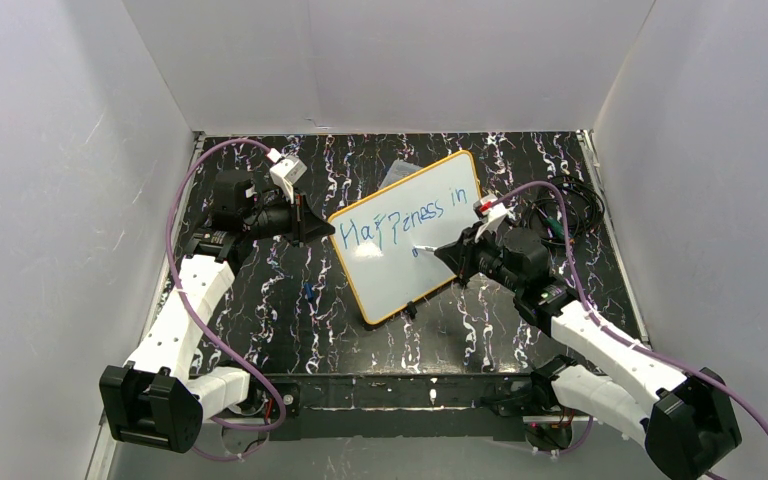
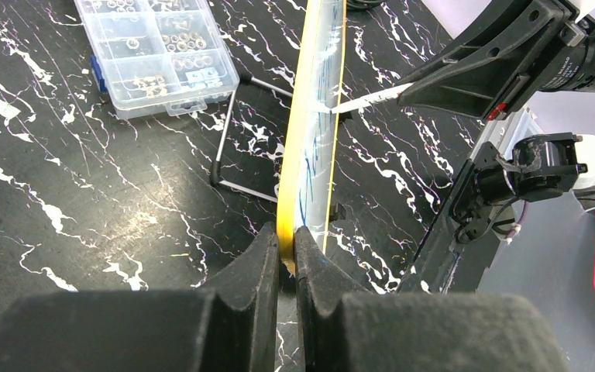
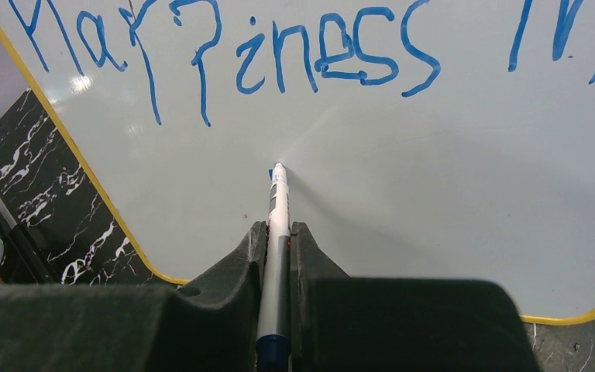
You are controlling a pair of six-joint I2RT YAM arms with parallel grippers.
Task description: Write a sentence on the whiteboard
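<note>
Left end effector (image 2: 287, 242): clenched on the yellow rim of the whiteboard (image 1: 400, 285). Seen edge-on from that wrist, so lettering there barely readable. Right end effector (image 3: 279, 232): grasping a white marker (image 3: 280, 198), lower barrel hidden between the fingers, tip against the board face just below the first line. Sentence (image 3: 321, 62) in blue, reading "Happiness in" from above; letter tops and the last word cropped in the right wrist view. Board propped mid-tabletop (image 1: 280, 310) on a wire stand (image 2: 228, 155). Clear parts box (image 2: 155, 54) behind the board, mostly hidden from above.
</note>
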